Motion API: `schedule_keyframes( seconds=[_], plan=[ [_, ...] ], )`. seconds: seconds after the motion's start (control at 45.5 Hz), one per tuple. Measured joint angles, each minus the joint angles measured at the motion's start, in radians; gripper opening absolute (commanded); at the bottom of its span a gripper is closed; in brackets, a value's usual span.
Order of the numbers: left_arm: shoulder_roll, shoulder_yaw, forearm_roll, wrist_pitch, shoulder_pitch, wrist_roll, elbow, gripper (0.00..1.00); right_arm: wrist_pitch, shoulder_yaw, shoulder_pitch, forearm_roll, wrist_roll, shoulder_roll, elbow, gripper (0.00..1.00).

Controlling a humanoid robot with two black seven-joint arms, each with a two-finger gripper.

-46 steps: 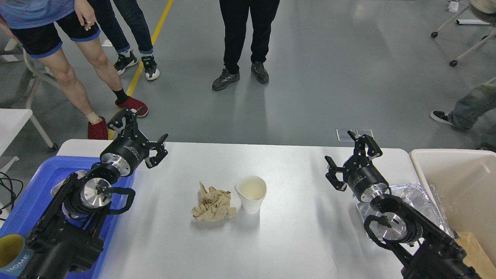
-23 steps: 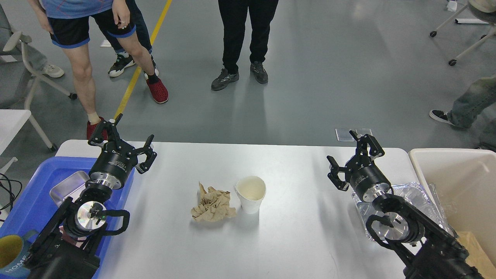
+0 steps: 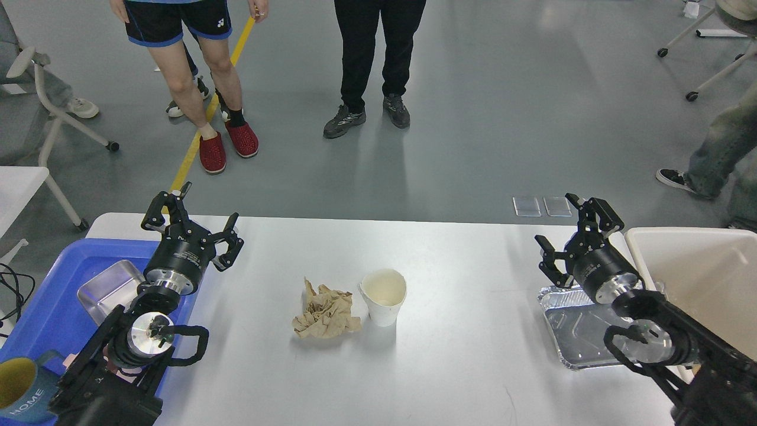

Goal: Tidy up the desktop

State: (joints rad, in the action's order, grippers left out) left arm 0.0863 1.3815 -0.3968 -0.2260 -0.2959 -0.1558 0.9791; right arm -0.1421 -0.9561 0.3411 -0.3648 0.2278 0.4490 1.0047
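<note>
The white bench (image 3: 449, 367) fills the lower frame. At its centre a crumpled brown paper wad (image 3: 325, 312) lies just beside an upright white paper cup (image 3: 383, 296). Left gripper (image 3: 195, 222), released and empty, hangs at the left over the edge of the blue tray (image 3: 41, 319), which holds a small metal pan (image 3: 109, 288). Right gripper (image 3: 575, 239), also released, hovers at the right above a foil tray (image 3: 576, 334), beside the beige bin (image 3: 704, 266)

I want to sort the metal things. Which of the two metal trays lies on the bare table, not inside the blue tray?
The crinkled foil tray at the right, under the right arm, lies directly on the table. The small smooth steel tray sits inside the blue tray.
</note>
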Motion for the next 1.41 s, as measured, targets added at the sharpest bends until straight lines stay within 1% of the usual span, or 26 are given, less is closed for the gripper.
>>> schedule_keyframes(
  seconds=[0.088, 0.154, 0.198, 0.307, 0.439, 0.549, 0.659, 0.812, 0.966, 1.076, 1.252, 1.405],
  plan=[
    [0.0, -0.022, -0.002, 0.0, 0.004, -0.059, 0.0, 0.97, 0.001, 0.098, 0.013, 0.004, -0.029, 0.117, 0.056, 1.0],
    [-0.001, -0.049, -0.002, 0.0, 0.005, -0.085, 0.001, 0.97, 0.001, 0.153, 0.027, 0.004, -0.051, 0.204, 0.102, 1.0],
    [-0.001, -0.066, -0.002, 0.0, 0.006, -0.094, 0.001, 0.97, 0.001, 0.201, 0.039, 0.004, -0.065, 0.295, 0.148, 1.0],
    [-0.001, -0.079, 0.0, -0.004, 0.007, -0.098, 0.001, 0.97, -0.007, 0.291, 0.073, 0.001, -0.083, 0.476, 0.228, 1.0],
    [-0.003, -0.083, 0.003, -0.005, 0.007, -0.088, 0.001, 0.97, -0.035, 0.356, 0.107, -0.007, -0.109, 0.668, 0.3, 1.0],
    [-0.008, -0.083, 0.004, -0.003, 0.007, -0.087, 0.001, 0.97, -0.088, 0.363, 0.117, -0.019, -0.137, 0.8, 0.354, 1.0],
    [-0.012, -0.083, 0.003, -0.001, 0.007, -0.087, 0.001, 0.97, -0.128, 0.364, 0.119, -0.053, -0.145, 0.911, 0.401, 1.0],
    [-0.014, -0.083, 0.003, 0.002, 0.007, -0.088, 0.001, 0.97, -0.14, 0.361, 0.119, -0.136, -0.146, 1.014, 0.429, 1.0],
    [-0.016, -0.083, 0.003, 0.004, 0.007, -0.089, 0.001, 0.97, -0.14, 0.359, 0.115, -0.156, -0.146, 1.118, 0.481, 1.0],
    [-0.017, -0.083, 0.003, 0.009, 0.007, -0.09, 0.001, 0.97, -0.14, 0.359, 0.109, -0.164, -0.149, 1.169, 0.501, 1.0],
    [-0.017, -0.084, 0.003, 0.011, 0.008, -0.09, 0.001, 0.97, -0.138, 0.359, 0.077, -0.21, -0.163, 1.178, 0.505, 1.0],
    [-0.017, -0.084, 0.003, 0.013, 0.009, -0.09, 0.001, 0.97, -0.132, 0.359, 0.046, -0.246, -0.164, 1.124, 0.501, 1.0]
  ],
)
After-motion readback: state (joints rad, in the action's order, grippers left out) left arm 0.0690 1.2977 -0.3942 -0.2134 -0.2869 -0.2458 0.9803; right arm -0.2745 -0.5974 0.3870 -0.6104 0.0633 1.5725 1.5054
